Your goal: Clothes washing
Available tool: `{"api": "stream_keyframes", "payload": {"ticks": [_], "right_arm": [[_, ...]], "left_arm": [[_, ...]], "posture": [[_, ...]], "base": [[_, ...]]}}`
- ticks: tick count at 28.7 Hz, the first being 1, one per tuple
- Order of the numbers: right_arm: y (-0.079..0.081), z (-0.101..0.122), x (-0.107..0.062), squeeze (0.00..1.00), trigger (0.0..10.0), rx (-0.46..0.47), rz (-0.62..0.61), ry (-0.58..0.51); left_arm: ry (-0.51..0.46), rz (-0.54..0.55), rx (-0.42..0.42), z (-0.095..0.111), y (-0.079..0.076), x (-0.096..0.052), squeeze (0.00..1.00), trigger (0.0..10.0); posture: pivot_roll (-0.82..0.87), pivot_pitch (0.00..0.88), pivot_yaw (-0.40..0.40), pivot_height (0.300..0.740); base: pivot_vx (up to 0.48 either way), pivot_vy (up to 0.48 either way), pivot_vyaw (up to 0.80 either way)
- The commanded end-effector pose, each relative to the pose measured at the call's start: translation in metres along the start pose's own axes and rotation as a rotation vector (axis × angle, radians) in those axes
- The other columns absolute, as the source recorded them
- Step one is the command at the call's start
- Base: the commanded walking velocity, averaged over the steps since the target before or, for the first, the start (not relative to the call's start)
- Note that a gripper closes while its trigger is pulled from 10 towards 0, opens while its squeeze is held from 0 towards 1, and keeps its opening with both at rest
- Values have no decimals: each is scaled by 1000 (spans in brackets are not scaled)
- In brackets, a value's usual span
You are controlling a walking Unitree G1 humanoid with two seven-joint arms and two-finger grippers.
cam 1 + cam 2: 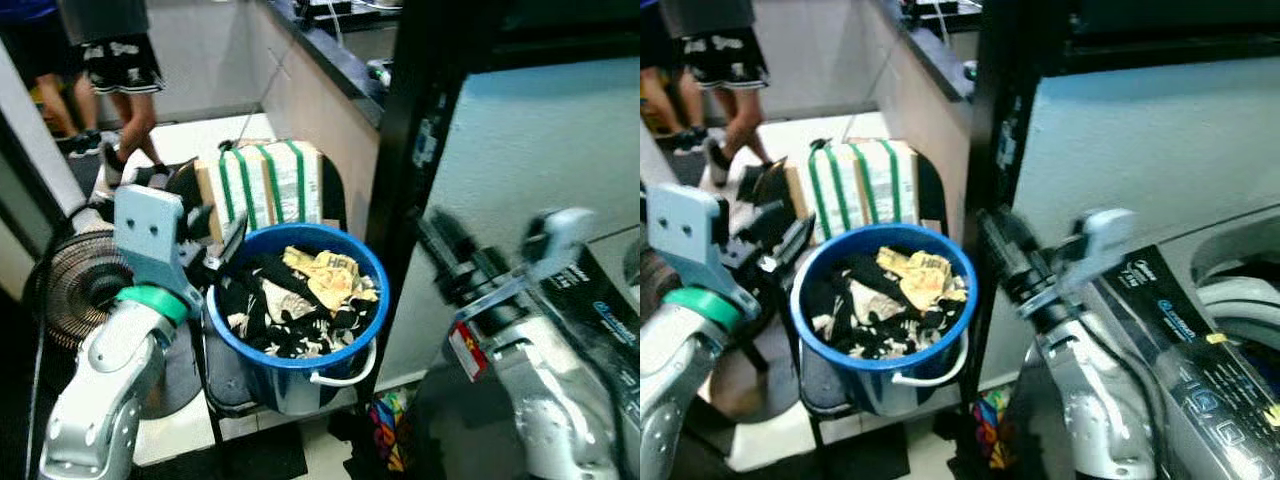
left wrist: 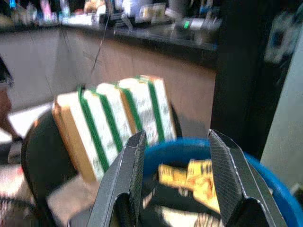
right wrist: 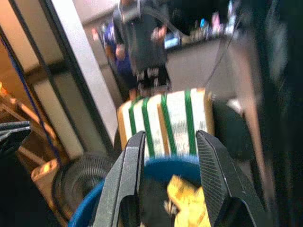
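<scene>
Blue bucket (image 1: 300,330) of clothes (image 1: 290,295) sitting centre, near the box (image 1: 265,185); L gripper (image 1: 225,245) hovering at its left rim, R gripper (image 1: 995,235) approaching from right, both w/ fingers spread, empty; clothes prob. soft, light; pinch yellow top (image 1: 335,275) at a fold.

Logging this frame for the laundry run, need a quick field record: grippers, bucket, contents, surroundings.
left gripper: open, at the bucket's left rim, holding nothing
right gripper: open, right of the bucket, holding nothing
bucket: blue, white handle, on a dark seat
clothes: dark and white pieces, a yellow one on top, in the bucket
box: green-strapped, behind the bucket
washer: at right, under the right arm
fan: on the floor, left
people: legs, far left
</scene>
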State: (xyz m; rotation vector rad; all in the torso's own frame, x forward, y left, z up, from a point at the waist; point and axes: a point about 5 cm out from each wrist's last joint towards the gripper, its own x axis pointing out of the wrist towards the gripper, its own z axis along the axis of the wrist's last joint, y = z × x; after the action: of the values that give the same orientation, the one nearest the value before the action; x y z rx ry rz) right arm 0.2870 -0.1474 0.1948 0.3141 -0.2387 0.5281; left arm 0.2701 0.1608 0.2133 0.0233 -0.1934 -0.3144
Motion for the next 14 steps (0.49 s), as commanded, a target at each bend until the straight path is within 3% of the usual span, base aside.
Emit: {"api": "stream_keyframes", "payload": {"ticks": [1,2,4,7,8,14], "right_arm": [[-3,-12,6,0,10000,-46,-5,47],[-3,-19,9,0,10000,-77,3,67],[-1,-26,12,0,10000,-91,10,84],[2,-34,16,0,10000,-52,5,87],[3,-37,19,0,10000,-25,-14,77],[0,-40,20,0,10000,-18,-30,73]], "left_arm": [[86,44,44,-19,7,0,0,10000],[142,85,81,-32,13,1,0,10000],[154,115,86,-38,16,2,0,10000],[115,155,61,-35,19,5,0,10000],[89,166,-3,-32,17,8,0,10000],[87,163,-24,-34,16,10,0,10000]], "posture": [[100,0,76,740],[106,0,65,740],[106,0,65,740],[106,0,58,740],[108,0,49,740],[109,0,45,740]], "base": [[0,0,0],[0,0,0],[0,0,0],[0,0,0],[0,0,0],[0,0,0]]}}
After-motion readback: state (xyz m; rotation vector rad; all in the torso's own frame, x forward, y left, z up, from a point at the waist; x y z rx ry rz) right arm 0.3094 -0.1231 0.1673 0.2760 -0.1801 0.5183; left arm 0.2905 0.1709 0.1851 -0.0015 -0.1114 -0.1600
